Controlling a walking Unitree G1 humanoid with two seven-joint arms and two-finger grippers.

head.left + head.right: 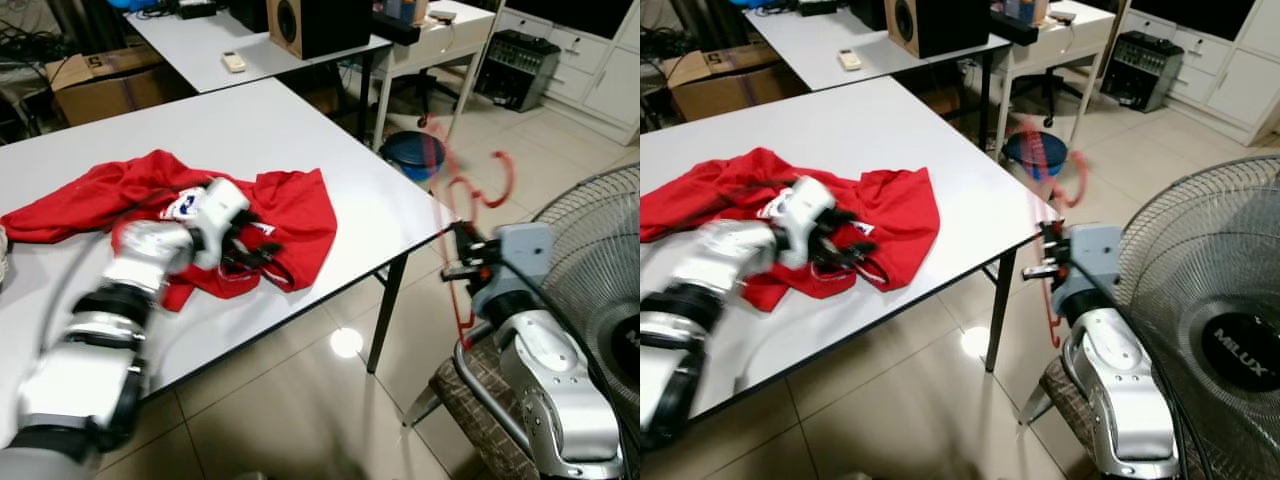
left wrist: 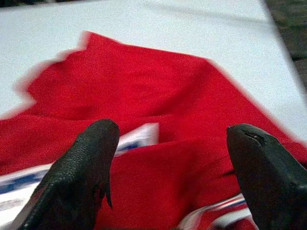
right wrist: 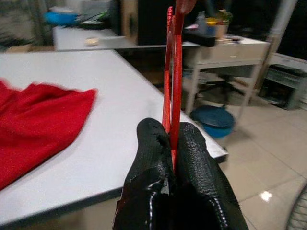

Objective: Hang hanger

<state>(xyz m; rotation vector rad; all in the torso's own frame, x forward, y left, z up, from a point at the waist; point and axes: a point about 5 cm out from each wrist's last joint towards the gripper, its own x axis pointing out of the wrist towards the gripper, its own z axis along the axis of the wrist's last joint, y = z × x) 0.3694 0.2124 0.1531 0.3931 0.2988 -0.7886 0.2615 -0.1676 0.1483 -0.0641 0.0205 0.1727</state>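
Note:
A red shirt (image 1: 290, 205) lies crumpled on the white table (image 1: 250, 130). My left gripper (image 1: 252, 252) moves over the shirt's front part, fingers spread open with red cloth (image 2: 168, 158) between and beneath them. Off the table's right corner, my right gripper (image 1: 458, 262) is shut on a red wire hanger (image 1: 478, 185), which is blurred and stands upright above the fingers; its hook (image 1: 503, 175) curls at the top right. In the right wrist view the hanger (image 3: 173, 57) rises straight out of the pressed-together fingertips (image 3: 153, 143).
A large fan (image 1: 1210, 300) stands close on the right, beside my right arm. A blue bin (image 1: 412, 152) sits on the tiled floor past the table corner. A second table with a speaker (image 1: 318, 22) stands behind. A cardboard box (image 1: 100, 80) is at far left.

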